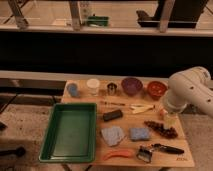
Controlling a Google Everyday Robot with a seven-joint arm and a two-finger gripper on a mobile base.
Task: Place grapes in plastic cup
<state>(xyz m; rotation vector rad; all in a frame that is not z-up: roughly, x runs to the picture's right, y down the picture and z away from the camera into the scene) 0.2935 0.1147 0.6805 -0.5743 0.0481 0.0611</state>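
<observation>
1. Far to the left of the gripper (170,119), a green tray (50,135) lies on the wooden table (150,160). A small blue cup (73,90) stands behind the tray.
2. Left of the gripper and farther back, the whitish plastic cup (93,86) stands upright. A metal cup (112,89), a purple bowl (131,85) and a red bowl (156,89) continue the row toward the gripper.
3. Between that row and the gripper lie a black block (112,115) and a pale wooden utensil (142,107). Nearer the front are a grey cloth, a blue sponge (113,135) and an orange piece (118,155).
4. The grapes (160,129), a dark red, elongated bunch, lie on the table just in front of the gripper.
5. The gripper hangs low over the table's right side under the white arm (189,90). I cannot tell whether it is apart or together.
6. In front of the gripper lies a black-handled tool (159,149). A dark mark (178,159) at the table's corner is too small to read.
</observation>
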